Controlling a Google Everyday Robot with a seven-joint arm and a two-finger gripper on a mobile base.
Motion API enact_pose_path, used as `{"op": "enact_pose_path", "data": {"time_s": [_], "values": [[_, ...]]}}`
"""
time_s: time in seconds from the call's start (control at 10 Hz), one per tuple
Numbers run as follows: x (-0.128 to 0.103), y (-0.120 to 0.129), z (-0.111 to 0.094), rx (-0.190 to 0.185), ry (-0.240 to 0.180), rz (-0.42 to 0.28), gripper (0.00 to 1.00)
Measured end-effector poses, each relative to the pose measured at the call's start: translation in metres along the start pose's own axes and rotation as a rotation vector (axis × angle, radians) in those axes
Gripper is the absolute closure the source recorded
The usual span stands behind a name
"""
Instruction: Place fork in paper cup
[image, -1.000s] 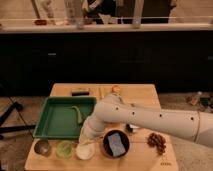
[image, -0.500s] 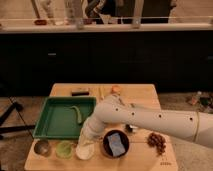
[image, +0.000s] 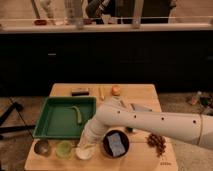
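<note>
The paper cup (image: 83, 153) is a small white round cup in the front row of the wooden table, between a light green cup and a dark bowl. My white arm reaches in from the right and bends down over it. The gripper (image: 87, 142) sits at the end of the arm, right above the paper cup's rim and partly covering it. The fork is hidden; I cannot make it out at the gripper or in the cup.
A green tray (image: 50, 124) holding a green vegetable (image: 77, 114) lies behind the cups. A grey metallic cup (image: 42, 147) and a light green cup (image: 64, 149) stand to the left. A dark bowl (image: 116, 144) with a blue item and a brown cluster (image: 157, 142) lie to the right. An orange fruit (image: 116, 90) sits at the back.
The end of my arm has dipped slightly lower over the paper cup. Nothing else on the table has moved.
</note>
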Motion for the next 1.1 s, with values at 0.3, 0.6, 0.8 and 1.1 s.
{"op": "enact_pose_path", "data": {"time_s": [0.3, 0.6, 0.8, 1.1], "values": [[0.011, 0.007, -0.003, -0.002, -0.003, 0.011, 1.0], [0.013, 0.003, -0.001, -0.007, -0.008, 0.015, 1.0], [0.014, 0.002, 0.0, -0.009, -0.011, 0.016, 1.0], [0.015, 0.002, 0.001, -0.012, -0.013, 0.015, 1.0]]}}
